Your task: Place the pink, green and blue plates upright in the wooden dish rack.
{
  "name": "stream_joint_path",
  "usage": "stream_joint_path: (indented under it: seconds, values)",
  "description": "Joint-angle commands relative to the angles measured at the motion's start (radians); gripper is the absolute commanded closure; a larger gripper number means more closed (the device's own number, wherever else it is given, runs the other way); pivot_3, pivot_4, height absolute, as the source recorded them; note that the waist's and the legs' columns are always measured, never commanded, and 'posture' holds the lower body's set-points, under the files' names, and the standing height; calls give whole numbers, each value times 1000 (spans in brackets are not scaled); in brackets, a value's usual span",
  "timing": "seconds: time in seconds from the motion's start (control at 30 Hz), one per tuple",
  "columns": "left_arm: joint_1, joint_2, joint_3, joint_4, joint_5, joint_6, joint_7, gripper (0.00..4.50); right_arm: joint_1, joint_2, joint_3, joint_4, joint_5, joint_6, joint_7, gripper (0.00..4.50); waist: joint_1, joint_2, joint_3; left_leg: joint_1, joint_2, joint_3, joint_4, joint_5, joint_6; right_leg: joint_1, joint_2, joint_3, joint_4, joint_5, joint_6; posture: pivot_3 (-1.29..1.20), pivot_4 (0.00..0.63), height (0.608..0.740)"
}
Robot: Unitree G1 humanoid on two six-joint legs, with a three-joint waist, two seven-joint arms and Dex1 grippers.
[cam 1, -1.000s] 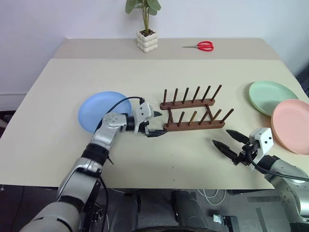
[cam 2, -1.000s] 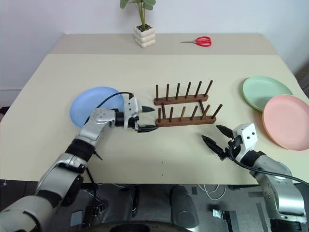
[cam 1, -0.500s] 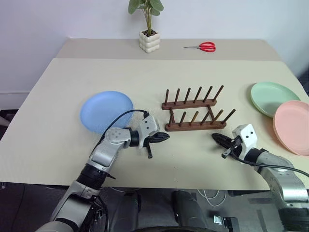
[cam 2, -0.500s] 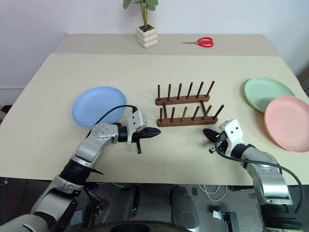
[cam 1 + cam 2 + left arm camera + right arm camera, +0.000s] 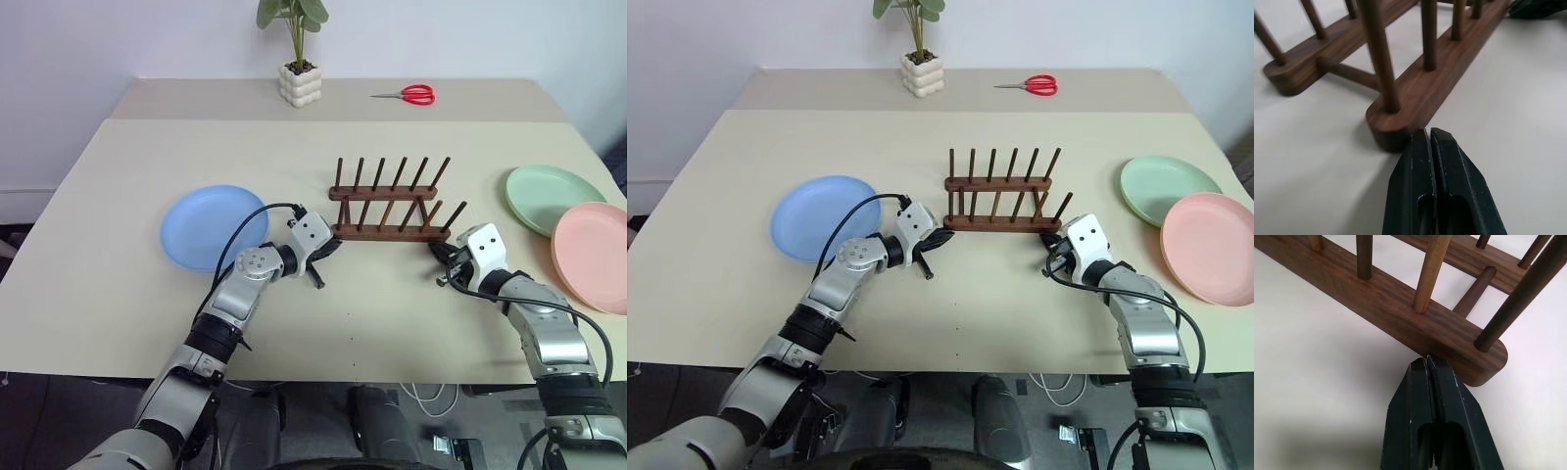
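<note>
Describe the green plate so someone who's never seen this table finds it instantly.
Start at the wooden dish rack mid-table and look to the table's right edge. Two plates lie flat there; the green plate is the farther one, with the pink plate beside it nearer the robot. The blue plate sits alone on the left.

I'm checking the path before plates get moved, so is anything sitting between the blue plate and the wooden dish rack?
Yes. The left gripper, shut, sits at the near left end of the wooden dish rack, on the side facing the blue plate. Otherwise that stretch of table looks bare.
</note>
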Motion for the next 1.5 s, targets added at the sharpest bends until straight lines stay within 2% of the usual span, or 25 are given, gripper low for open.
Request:
stream_joint_path:
  seconds: [0.03,0.37,0.47,0.57,0.67,0.77,0.8,0.9,1.03,1.2,1.5]
  values:
    - [-38,-10,20,51,16,-39,32,4433,-45,10,1,54,-17,-23,-16,4500,0,0,0,0,0,0,0,0,0,0,0,0,0,0,0,0,150,730]
    - [-33,-7,27,62,10,-59,33,4433,-35,11,-9,45,-10,-42,-4,4500,-1,0,0,1,0,0,0,0,0,1,0,0,0,0,0,0,150,730]
    - [-7,5,26,17,-5,-51,7,4433,-7,-12,-27,-2,-11,-60,1,4500,-1,0,0,1,0,0,0,0,0,1,0,0,0,0,0,0,150,730]
    - [44,25,28,-85,-52,-31,-56,4433,53,-63,-85,-106,53,-14,57,4500,-1,0,0,1,0,0,-1,0,0,1,0,0,0,0,0,0,150,730]
    - [116,55,27,-230,-130,12,-148,4500,143,-132,-188,-224,150,72,119,3626,1,1,0,-1,0,0,-2,0,0,-1,0,0,0,0,0,0,150,730]
    - [175,87,12,-349,-207,64,-248,4500,214,-196,-325,-308,238,177,139,2163,1,1,0,-1,0,0,-1,0,0,-1,0,0,0,0,0,0,150,730]
    - [187,93,8,-374,-225,78,-271,4500,233,-212,-357,-324,256,202,145,1552,2,1,0,-1,0,0,-1,0,0,0,0,0,0,0,-1,0,150,730]
    - [199,95,-13,-414,-262,115,-321,4500,272,-251,-426,-332,243,242,125,139,2,0,0,0,0,0,0,0,0,1,0,0,0,-2,-4,0,150,730]
    - [185,63,-44,-427,-290,132,-355,4500,304,-282,-483,-284,204,321,62,58,3,0,0,1,0,0,0,0,0,2,0,0,-1,-3,-5,0,150,730]
    - [165,31,-59,-403,-282,131,-355,4500,300,-256,-425,-217,129,327,-16,58,2,0,0,1,0,0,0,0,0,2,0,0,-1,-3,-5,0,150,730]
    - [170,21,-52,-403,-282,134,-339,4500,240,-250,-364,-88,74,317,-66,58,0,2,-1,0,0,0,0,0,0,1,0,1,-1,-3,-5,0,150,730]
